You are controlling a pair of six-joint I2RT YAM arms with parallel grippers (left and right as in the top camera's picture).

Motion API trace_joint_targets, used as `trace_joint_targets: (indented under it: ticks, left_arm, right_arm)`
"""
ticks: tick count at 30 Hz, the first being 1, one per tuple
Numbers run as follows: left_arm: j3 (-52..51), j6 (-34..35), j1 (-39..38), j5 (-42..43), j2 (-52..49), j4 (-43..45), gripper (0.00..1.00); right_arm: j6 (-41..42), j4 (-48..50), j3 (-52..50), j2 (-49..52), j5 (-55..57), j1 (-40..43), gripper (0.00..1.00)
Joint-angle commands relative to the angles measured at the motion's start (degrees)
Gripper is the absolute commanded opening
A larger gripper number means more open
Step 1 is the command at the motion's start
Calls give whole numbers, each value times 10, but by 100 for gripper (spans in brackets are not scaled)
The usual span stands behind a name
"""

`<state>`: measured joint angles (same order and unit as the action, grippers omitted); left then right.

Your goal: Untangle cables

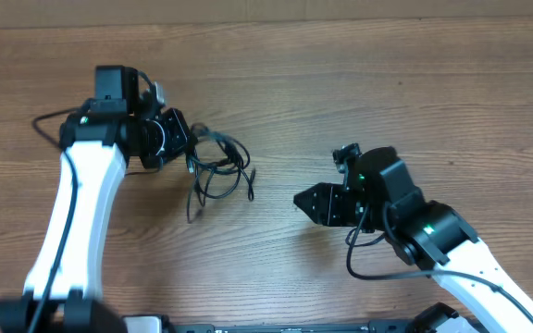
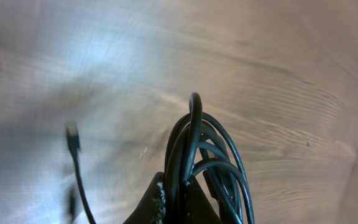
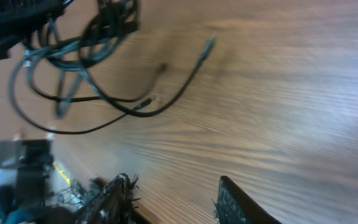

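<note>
My left gripper is shut tight on the tangled cables, at the left. My right gripper is open and empty, well apart. Next, I think, it must grab a loose end and pull gently.

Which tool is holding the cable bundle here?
The left tool, shut on the cables; the right tool stands open, empty, apart from them.

Open tabletop from the right hand across to the cables, tangled at the left hand.
</note>
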<state>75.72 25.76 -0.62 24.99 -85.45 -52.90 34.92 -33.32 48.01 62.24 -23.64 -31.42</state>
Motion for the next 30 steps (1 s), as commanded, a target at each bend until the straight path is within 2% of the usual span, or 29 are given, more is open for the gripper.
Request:
trace_joint_targets:
  ticks: [1,4,6,9,15,17,19,21,25,30]
  left_arm:
    - [4,-101,-38,0,68,12,4]
    - [4,-176,-76,42,98,16,4]
    - [4,-209,-98,69,112,16,4]
    - [4,-215,-112,88,122,25,4]
    - [4,-215,-114,141,123,54,4]
    - [4,-215,-114,155,123,56,4]
    - [3,-215,-114,155,123,51,4]
    - [3,-215,-114,155,123,42,4]
    - [3,-220,-114,159,123,24,4]
    - [3,-250,-117,245,123,22,4]
  right_arm:
    - [-9,28,17,-8,-60,3,45]
    - [-9,73,17,-7,-122,3,47]
    - [-7,101,17,-7,-148,3,57]
    - [21,119,17,-5,-152,3,68]
    - [137,123,17,14,-152,3,66]
    - [144,132,17,23,-150,3,60]
    - [144,155,17,31,-150,3,48]
    - [145,184,17,37,-148,3,40]
    - [148,240,17,48,-128,3,33]
    - [148,252,17,65,-96,3,18]
